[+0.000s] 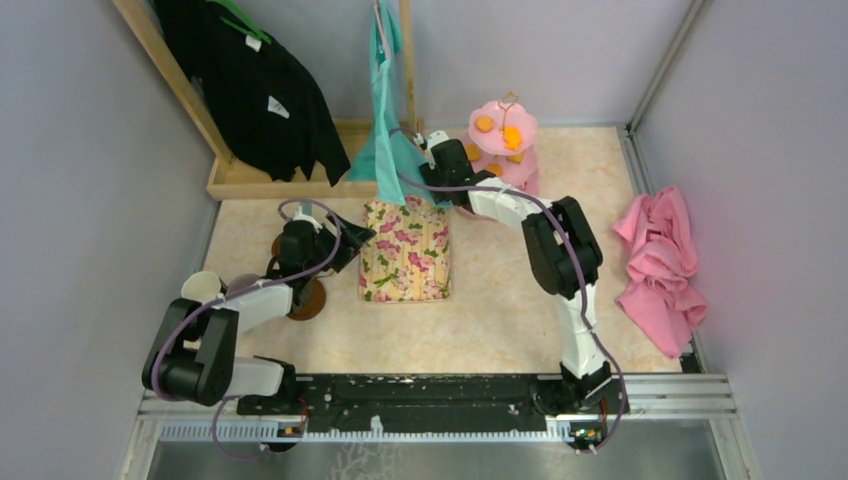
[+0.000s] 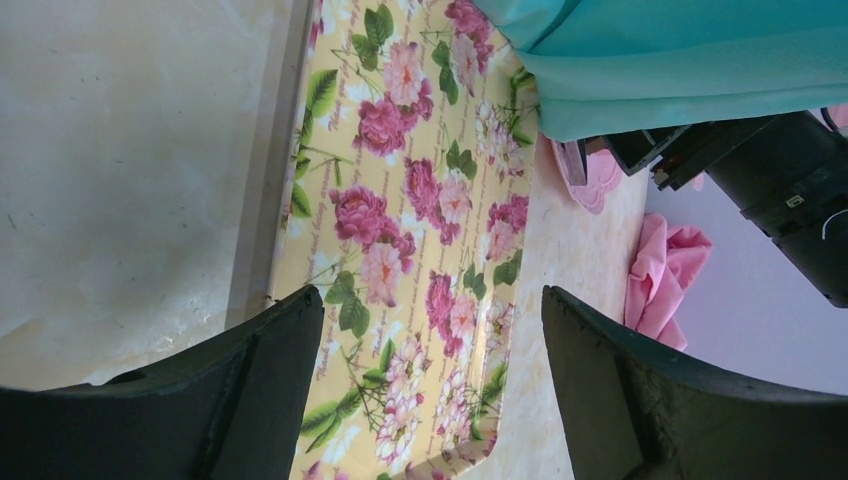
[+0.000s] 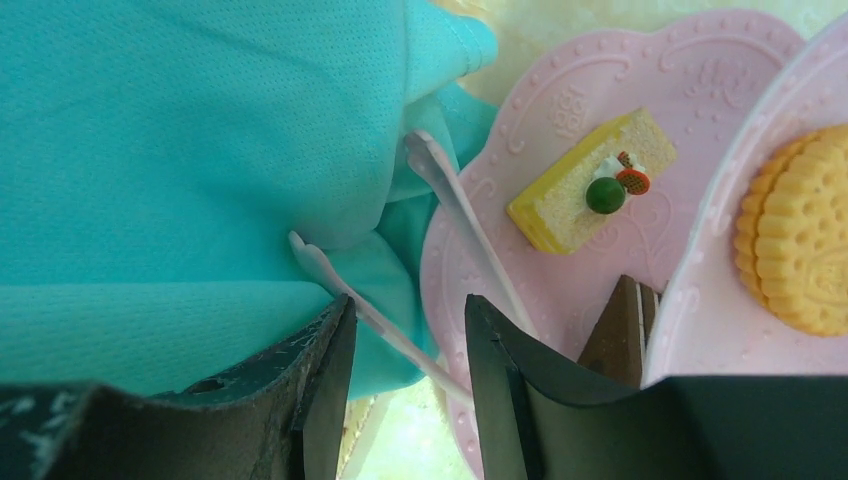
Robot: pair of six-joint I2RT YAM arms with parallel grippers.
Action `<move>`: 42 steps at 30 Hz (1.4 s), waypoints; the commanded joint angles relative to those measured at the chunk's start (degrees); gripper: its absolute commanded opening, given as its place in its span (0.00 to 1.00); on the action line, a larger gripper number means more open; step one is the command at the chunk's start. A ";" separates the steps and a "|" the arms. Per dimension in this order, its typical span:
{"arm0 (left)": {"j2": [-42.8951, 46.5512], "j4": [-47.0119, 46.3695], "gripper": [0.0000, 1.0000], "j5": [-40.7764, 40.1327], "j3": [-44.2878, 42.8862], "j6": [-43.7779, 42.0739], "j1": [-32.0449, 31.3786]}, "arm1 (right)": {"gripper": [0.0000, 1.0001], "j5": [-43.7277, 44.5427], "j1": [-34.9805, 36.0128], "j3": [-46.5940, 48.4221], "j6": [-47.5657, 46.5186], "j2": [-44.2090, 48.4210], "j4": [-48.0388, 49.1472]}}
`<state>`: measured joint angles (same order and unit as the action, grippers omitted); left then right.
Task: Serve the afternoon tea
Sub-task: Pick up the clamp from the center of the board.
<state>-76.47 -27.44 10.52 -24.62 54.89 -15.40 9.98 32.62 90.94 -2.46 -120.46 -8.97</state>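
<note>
your left tool (image 2: 432,300) wide open over the tray (image 2: 400,200), your right tool (image 3: 410,305) half open, a pink handle (image 3: 312,257) crossing its gap beside the stand (image 3: 640,80), stand at one o'clock, cream mug (image 1: 200,288) at nine

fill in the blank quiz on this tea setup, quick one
1. The tray in the middle of the table bears a ___ pattern.
2. The pink stand is reached by the ___ arm.
3. The left gripper, by the tray, has its jaws ___.
4. The cake slice on the stand is ___.

Missing words: floral; right; open; yellow.
</note>
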 commanded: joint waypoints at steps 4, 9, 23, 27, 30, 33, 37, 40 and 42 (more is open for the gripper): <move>-0.15 -2.88 0.85 0.63 0.38 0.48 0.40 | 0.45 -2.02 0.34 4.14 -1.68 -2.22 0.48; 0.02 -3.01 0.85 0.64 0.50 0.46 0.52 | 0.44 -2.82 0.34 4.74 -1.75 -3.81 -0.09; -0.78 -3.76 0.85 0.73 1.12 0.56 0.81 | 0.19 -3.92 -0.01 6.36 -2.10 -5.39 -0.93; -1.05 -4.02 0.85 1.06 1.04 0.64 0.78 | 0.14 -3.85 0.01 6.26 -2.58 -4.41 -0.28; -1.06 -4.11 0.85 1.14 1.09 0.72 0.79 | 0.05 -3.62 -0.01 6.10 -3.12 -3.34 0.14; -0.97 -4.20 0.85 1.22 1.15 0.84 0.80 | 0.00 -3.02 0.12 5.86 -3.65 -2.33 0.50; -0.93 -4.16 0.85 1.38 1.11 1.01 0.74 | 0.00 -1.46 0.65 5.32 -4.60 -1.19 0.91; -0.66 -4.03 0.85 1.43 1.10 1.03 0.75 | 0.00 -0.74 0.85 5.39 -4.79 -0.32 0.78; -0.50 -3.88 0.85 1.35 1.07 1.03 0.75 | 0.00 -0.35 0.95 5.30 -4.84 0.19 0.78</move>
<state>-77.17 -29.63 11.18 -23.88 55.77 -14.96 7.75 32.71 94.63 -7.07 -125.54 -10.46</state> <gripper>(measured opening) 0.854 0.163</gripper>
